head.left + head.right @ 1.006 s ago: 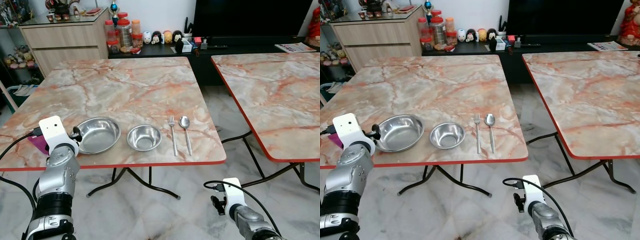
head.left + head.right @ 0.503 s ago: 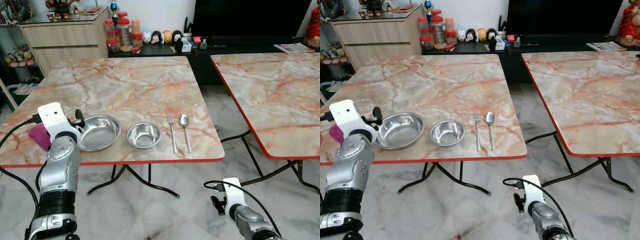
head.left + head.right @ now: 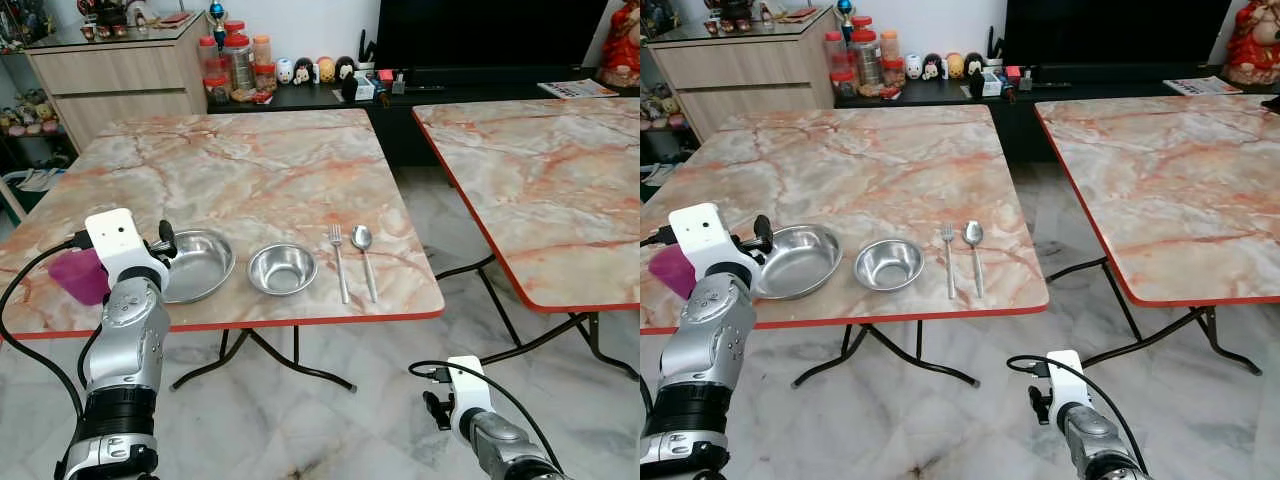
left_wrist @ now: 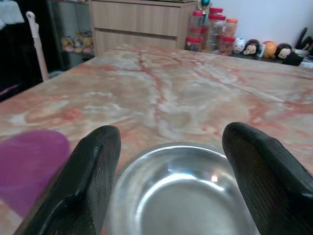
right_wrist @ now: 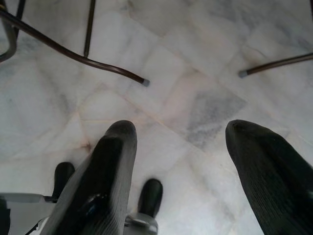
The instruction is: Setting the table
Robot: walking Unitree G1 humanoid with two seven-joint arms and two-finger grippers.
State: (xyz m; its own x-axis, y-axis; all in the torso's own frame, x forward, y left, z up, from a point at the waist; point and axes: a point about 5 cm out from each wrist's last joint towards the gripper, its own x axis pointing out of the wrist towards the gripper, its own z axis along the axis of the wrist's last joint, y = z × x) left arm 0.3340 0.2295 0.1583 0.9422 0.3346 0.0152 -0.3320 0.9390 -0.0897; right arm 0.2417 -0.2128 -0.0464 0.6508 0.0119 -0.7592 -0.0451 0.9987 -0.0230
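On the marble table [image 3: 250, 160], near its front edge, a large steel bowl [image 3: 197, 264], a smaller steel bowl [image 3: 282, 269], a fork [image 3: 339, 262] and a spoon [image 3: 364, 258] lie in a row. A purple cup [image 3: 78, 276] stands left of the large bowl. My left gripper [image 4: 170, 129] is open just before the large bowl [image 4: 186, 191], its fingers [image 4: 93, 166] spread narrower than the rim, with nothing held. The purple cup [image 4: 29, 166] is beside one finger. Below table height, my right gripper [image 5: 178, 132] hangs open over the floor.
A second marble table [image 3: 530, 150] stands to the right with a floor gap between the two. Folding table legs [image 3: 300, 365] cross under the near table. A wooden cabinet [image 3: 120, 70] and a low shelf with jars [image 3: 235, 60] line the back wall.
My left arm has risen a little and edged forward toward the large bowl's left rim. The camera view has shifted slightly. The right arm hangs as before.
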